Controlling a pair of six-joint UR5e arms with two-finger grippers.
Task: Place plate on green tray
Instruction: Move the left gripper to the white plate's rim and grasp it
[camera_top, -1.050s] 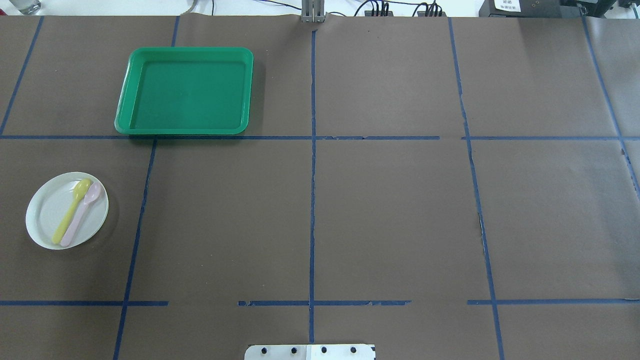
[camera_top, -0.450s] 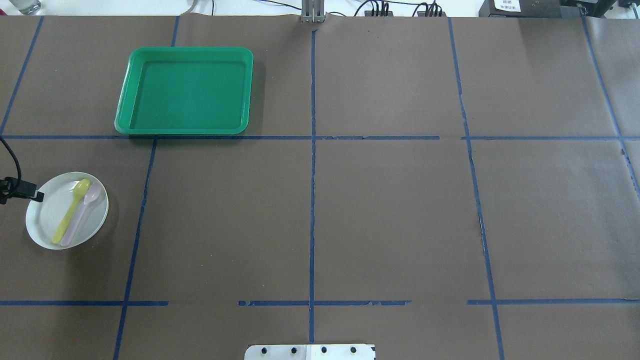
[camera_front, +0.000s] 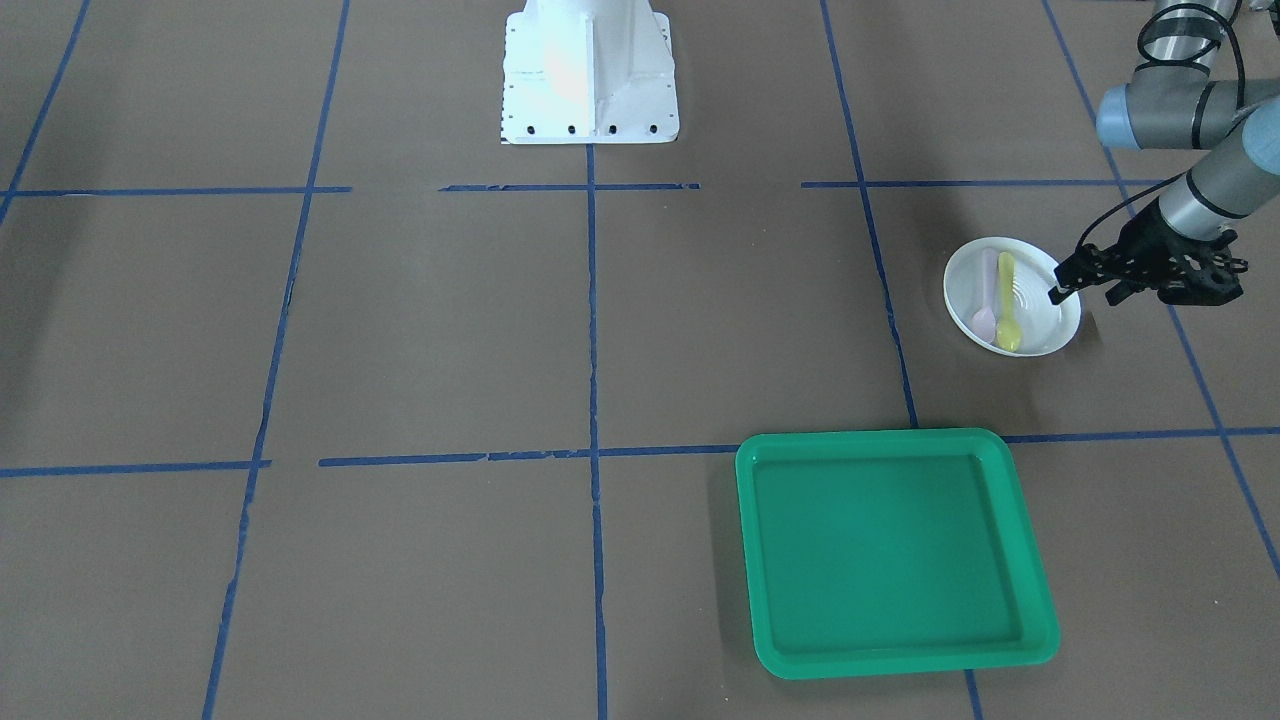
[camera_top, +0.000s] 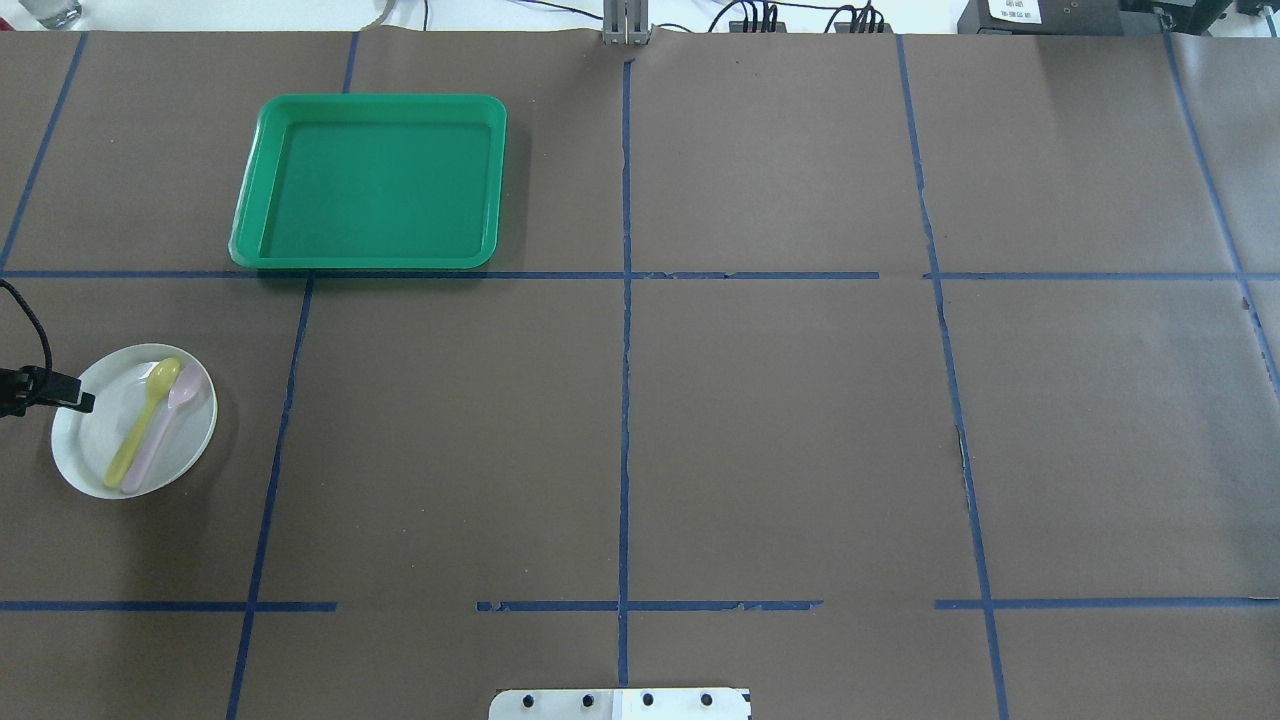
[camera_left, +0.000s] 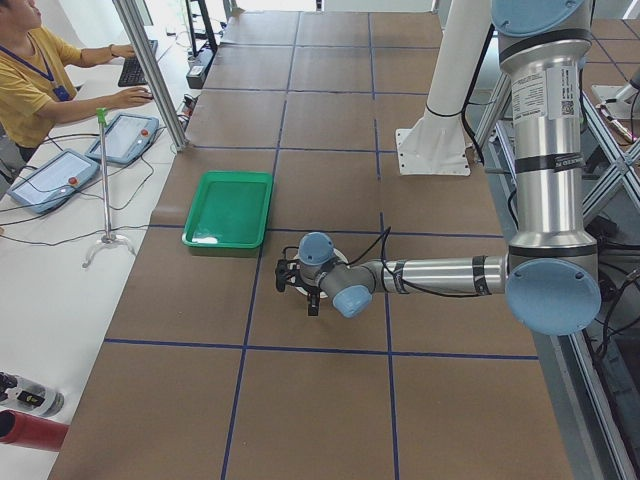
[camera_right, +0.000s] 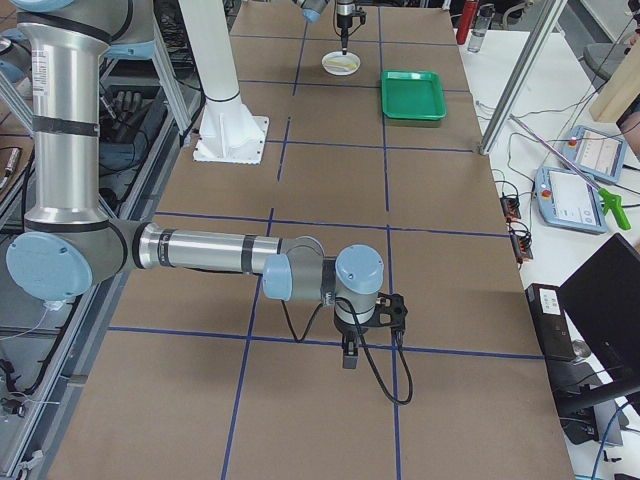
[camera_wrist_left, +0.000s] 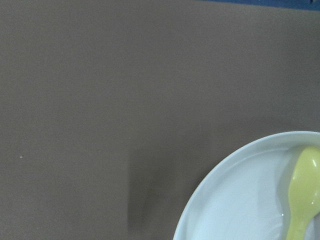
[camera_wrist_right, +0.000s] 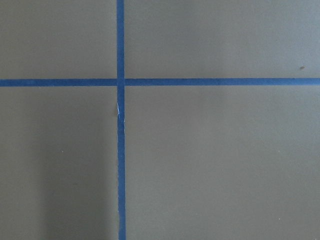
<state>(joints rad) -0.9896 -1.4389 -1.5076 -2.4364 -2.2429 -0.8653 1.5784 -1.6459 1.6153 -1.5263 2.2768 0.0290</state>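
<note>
The plate (camera_front: 1035, 325) (camera_top: 95, 450) lies flat on the tabletop (camera_top: 760, 420) at the robot's left side, well apart from the green tray (camera_front: 885, 545) (camera_top: 375, 180), which sits farther out from the robot, across a blue tape line (camera_top: 150, 274). It looks like thin, rigid white plastic or melamine: light, stiff, smooth and likely slippery, and shallow enough that only its rim offers a hold. A yellow spoon (camera_front: 1007, 300) (camera_top: 145, 420) and a pink spoon (camera_front: 986, 290) (camera_top: 165, 425) lie loose side by side in it, so any tilt during carrying would probably send them sliding off. The sensible hold is a pinch across the rim on the side away from the spoons, keeping the plate level.

The left gripper (camera_front: 1085, 297) hangs at that outer edge. Its fingers (camera_front: 1062, 285) appear spread, one over the plate's inside and the other outside the rim, clamped on nothing; whether they touch the plate cannot be told. The left wrist view shows only the plate's rim, the yellow spoon's bowl and bare tabletop.

The right gripper (camera_right: 347, 362) shows only in the right side view, over the tabletop far from the plate, and its fingers are wide open.

No brand or writing is legible on the plate, spoons or tray; labels on the arm and on equipment beyond the tabletop are too small to read.
</note>
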